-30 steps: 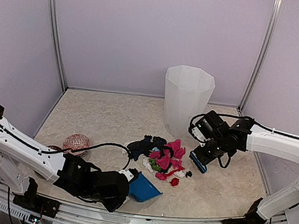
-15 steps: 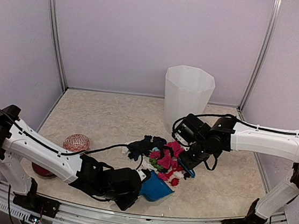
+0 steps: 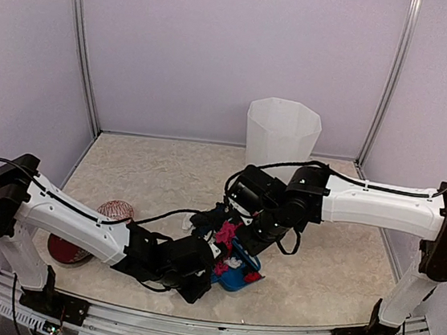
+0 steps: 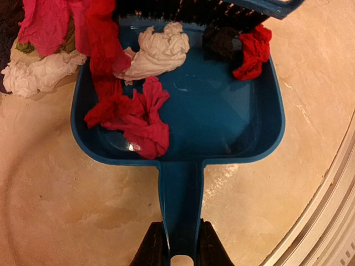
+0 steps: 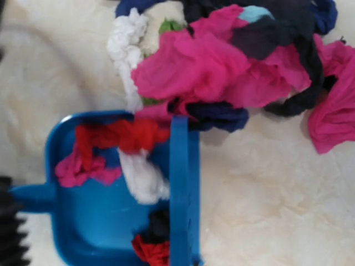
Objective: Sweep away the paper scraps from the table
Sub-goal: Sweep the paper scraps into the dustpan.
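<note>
Now gripping the blue dustpan (image 4: 222, 122) by its handle with the clamped left gripper (image 4: 178, 252), pan flat on the table (image 3: 333, 269) near the front edge. Holding the blue brush (image 5: 178, 183) in the tightly closed right gripper (image 3: 258, 230), bristles at the pan's mouth. Several paper scraps (image 5: 205, 72) inside the pan, with a bigger heap just beyond its far lip. Probably featherlight, soft and springy, apt to roll or snag. Better not pinched singly: push with low, slow brush strokes, lip pressed down.
</note>
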Available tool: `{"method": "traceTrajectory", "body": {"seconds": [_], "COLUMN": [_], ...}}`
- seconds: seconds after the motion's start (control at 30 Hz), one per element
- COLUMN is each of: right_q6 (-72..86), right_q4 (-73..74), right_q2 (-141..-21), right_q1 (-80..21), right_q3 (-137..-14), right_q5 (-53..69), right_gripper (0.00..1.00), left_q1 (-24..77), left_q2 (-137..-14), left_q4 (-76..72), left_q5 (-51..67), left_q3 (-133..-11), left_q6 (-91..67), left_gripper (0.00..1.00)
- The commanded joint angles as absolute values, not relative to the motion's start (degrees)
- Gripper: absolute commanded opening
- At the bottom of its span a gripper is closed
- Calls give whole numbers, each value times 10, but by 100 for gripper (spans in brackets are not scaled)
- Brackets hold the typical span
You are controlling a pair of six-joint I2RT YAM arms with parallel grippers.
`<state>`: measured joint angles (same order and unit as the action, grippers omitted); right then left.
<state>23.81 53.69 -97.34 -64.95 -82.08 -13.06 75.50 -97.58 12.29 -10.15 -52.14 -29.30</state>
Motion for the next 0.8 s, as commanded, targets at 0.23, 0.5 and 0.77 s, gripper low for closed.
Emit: {"method": "traceTrajectory", "body": {"seconds": [0.23, 0.5, 0.77], "right_q6": [287, 246, 170], "right_q4": [603, 621, 495], "right_q2": [-953, -959, -955], "right_q1": [-658, -641, -579], "right_q3": [-854, -874, -803], "right_q5": [-173, -299, -314], "right_gripper": [0, 0, 0], "left_q1": [719, 718, 718], "left_q2": [-969, -943, -939], "left_q4": [103, 108, 127], "left_q5": [-104, -105, -115], "left_q3": [-476, -452, -457], "left_q6": [-324, -341, -346], "left_gripper": [0, 0, 0]}}
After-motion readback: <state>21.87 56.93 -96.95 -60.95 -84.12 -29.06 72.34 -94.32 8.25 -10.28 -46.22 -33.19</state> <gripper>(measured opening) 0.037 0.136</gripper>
